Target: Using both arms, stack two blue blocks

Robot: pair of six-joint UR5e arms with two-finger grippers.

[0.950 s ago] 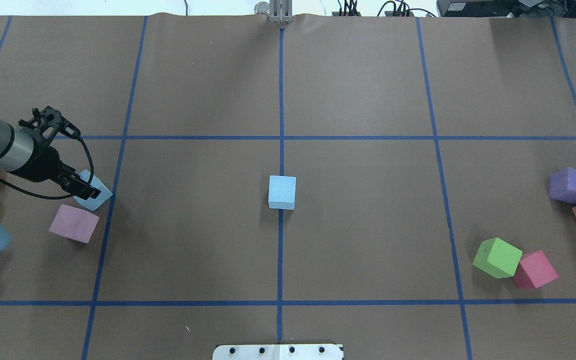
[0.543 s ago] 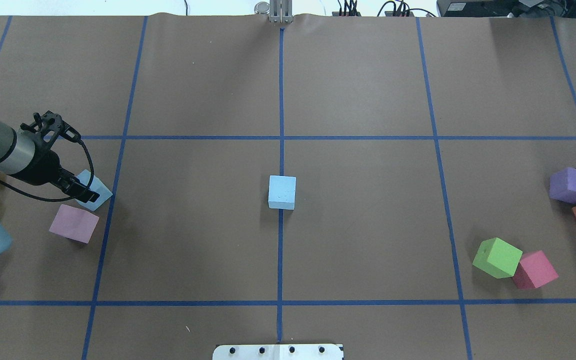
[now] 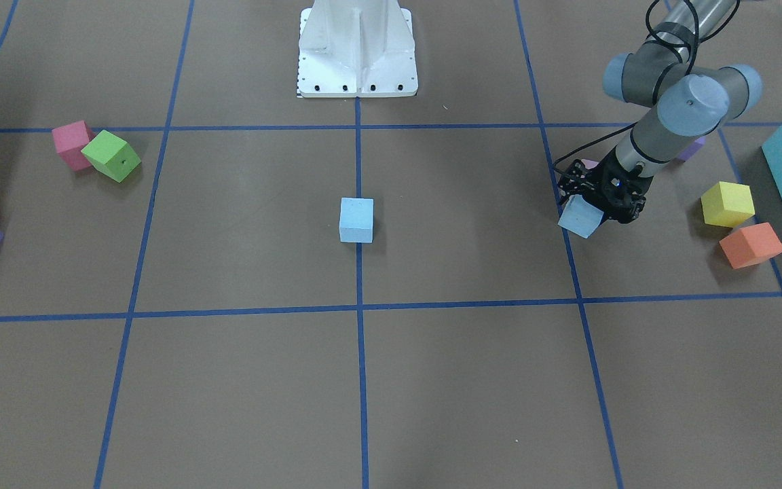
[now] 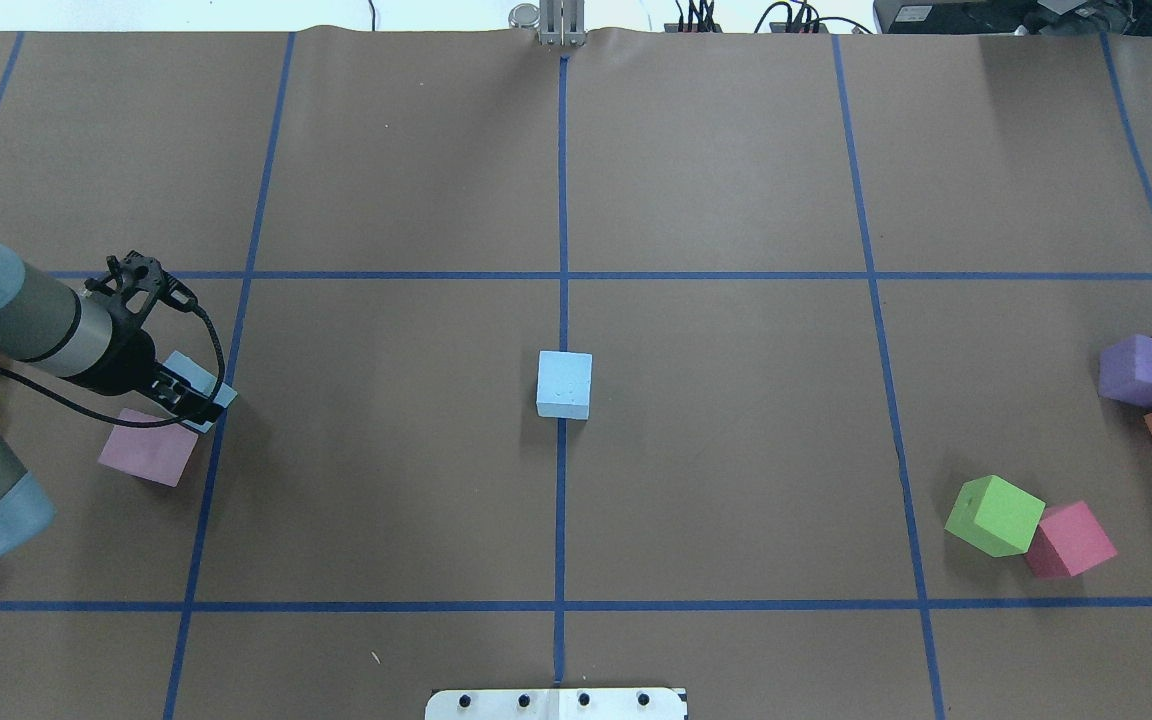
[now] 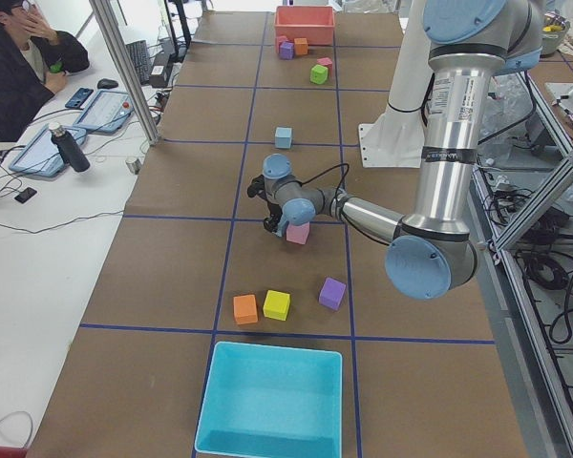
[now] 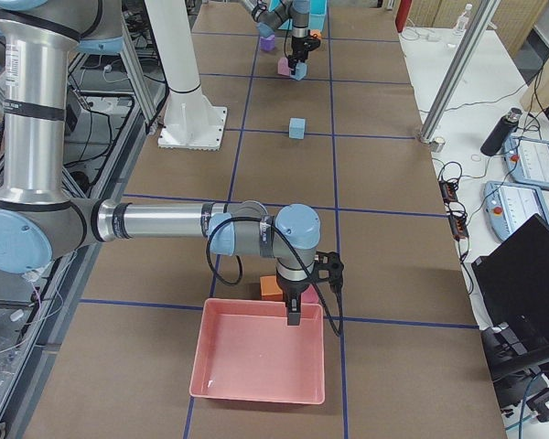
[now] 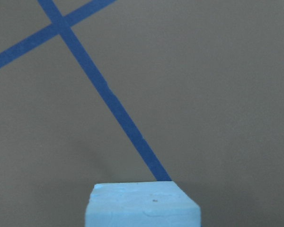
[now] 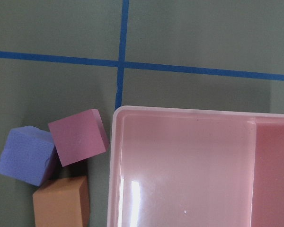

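Tilted, pale sky-blue foam cube (image 3: 580, 219)

left claw (image 3: 593, 208) closing on tilted blue block (image 3: 580, 218) | second blue block (image 3: 356, 219) flat on worktop (image 3: 466, 380), centre tape line, well apart

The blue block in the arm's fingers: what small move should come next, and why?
Probably finish closing on it, then carry it across to just above the centre blue block, which sits alone with nothing on it yet. The left arm's fingers seem to be just closing on the blue block.
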